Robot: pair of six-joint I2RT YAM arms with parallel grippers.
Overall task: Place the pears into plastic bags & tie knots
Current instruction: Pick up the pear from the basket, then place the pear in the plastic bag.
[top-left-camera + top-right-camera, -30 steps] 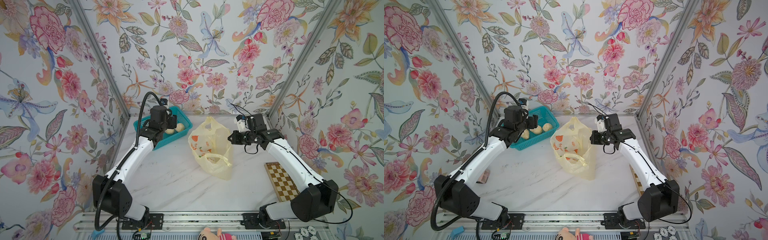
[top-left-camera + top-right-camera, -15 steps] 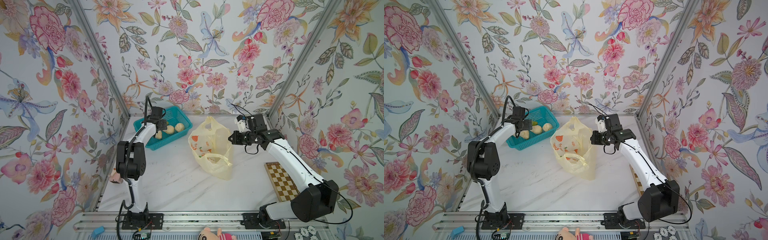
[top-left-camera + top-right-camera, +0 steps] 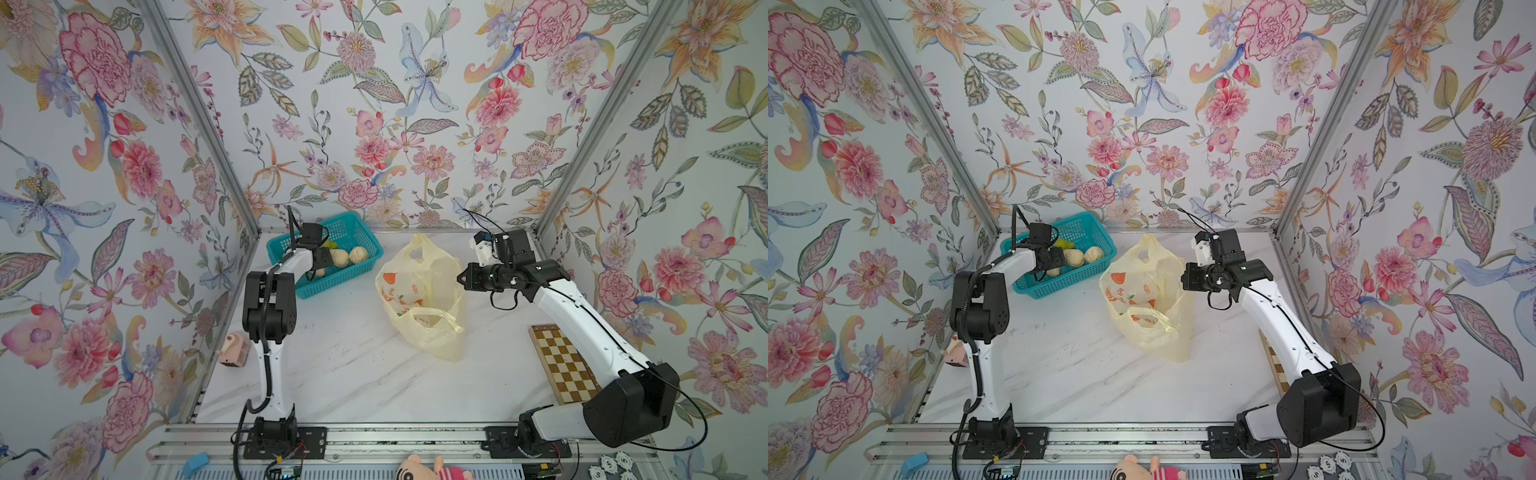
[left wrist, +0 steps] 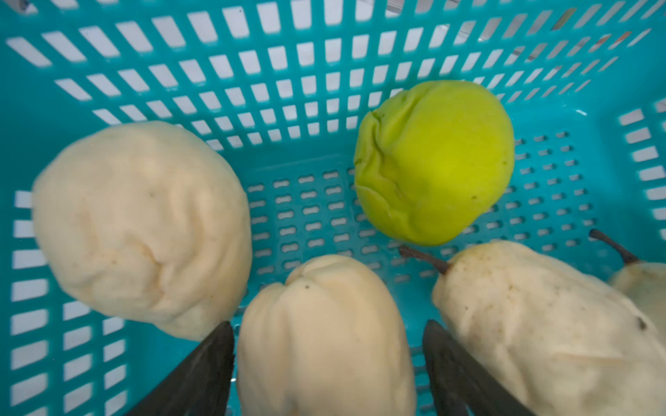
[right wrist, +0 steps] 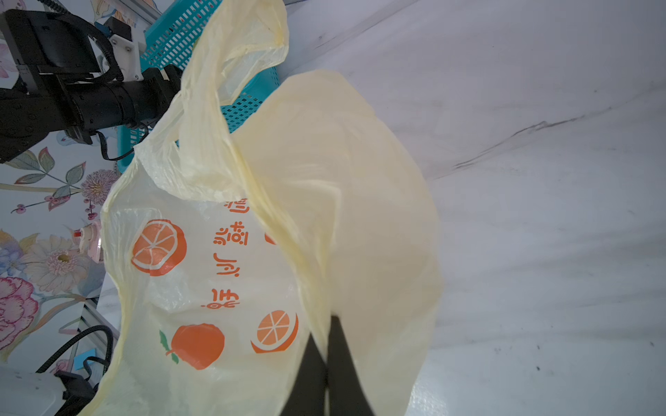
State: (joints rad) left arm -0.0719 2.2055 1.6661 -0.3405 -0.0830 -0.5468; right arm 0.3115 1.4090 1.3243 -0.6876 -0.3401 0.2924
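We note the basket (image 3: 332, 286) at the back left of the table (image 3: 353, 374), with pears (image 3: 358, 254) inside it and the left claw (image 4: 328, 324) down among them, one finger on either side of a pear. The bag (image 3: 432, 340) lies mid-table, right of the basket and apart from it, with the right claw (image 3: 459, 277) at its right edge. A chessboard (image 3: 565, 365) lies along the table's right edge, and a toy (image 3: 232, 349) sits at its left edge.

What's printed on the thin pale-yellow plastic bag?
Orange fruits, whole and halved, with orange lettering on the pale-yellow plastic bag; clearest in the right wrist view.
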